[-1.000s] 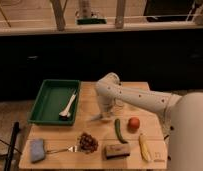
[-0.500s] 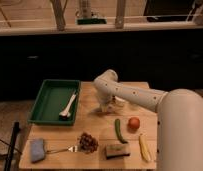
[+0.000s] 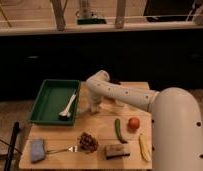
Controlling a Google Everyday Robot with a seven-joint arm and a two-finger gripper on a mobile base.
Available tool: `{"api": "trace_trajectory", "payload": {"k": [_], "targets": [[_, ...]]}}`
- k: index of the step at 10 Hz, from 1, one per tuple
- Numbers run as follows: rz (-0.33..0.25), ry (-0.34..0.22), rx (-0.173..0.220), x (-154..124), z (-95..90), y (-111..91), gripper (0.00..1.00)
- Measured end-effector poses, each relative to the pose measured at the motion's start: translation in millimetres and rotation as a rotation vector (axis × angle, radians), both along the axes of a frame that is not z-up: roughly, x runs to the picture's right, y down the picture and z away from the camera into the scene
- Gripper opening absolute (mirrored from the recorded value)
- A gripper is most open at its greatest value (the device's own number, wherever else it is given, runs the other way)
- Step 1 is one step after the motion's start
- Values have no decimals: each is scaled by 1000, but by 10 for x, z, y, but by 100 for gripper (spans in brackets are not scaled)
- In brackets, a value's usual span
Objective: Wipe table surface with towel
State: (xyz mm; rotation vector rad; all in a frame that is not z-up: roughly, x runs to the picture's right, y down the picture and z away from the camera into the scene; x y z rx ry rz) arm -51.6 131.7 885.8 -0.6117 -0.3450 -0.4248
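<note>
Since the earlier frame the white arm (image 3: 125, 95) has swung further left across the bench (image 3: 102, 127), elbow now over the back edge. Hand (image 3: 95, 107) sits low near the bench's middle, just right of the green tray (image 3: 45, 102); fingers pressed together, a thin grey thing pinched between them. Towel not made out anywhere on the slats. Tray holds a white brush (image 3: 68, 105). Front row, left to right: folded blue pad (image 3: 37, 149), fork (image 3: 62, 149), grape bunch (image 3: 87, 141), brown block (image 3: 117, 150), banana (image 3: 144, 147). Green pepper (image 3: 119, 130) and tomato (image 3: 133, 123) lie just behind.
</note>
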Motion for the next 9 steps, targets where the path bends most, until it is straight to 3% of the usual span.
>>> {"api": "trace_trajectory", "payload": {"k": [2, 5, 7, 9], "targets": [[-40, -57, -25, -51, -181, 163, 0], [-102, -78, -75, 118, -419, 365, 0], [-129, -59, -96, 288, -505, 416, 0], [-142, -1, -109, 525, -500, 411, 0]]}}
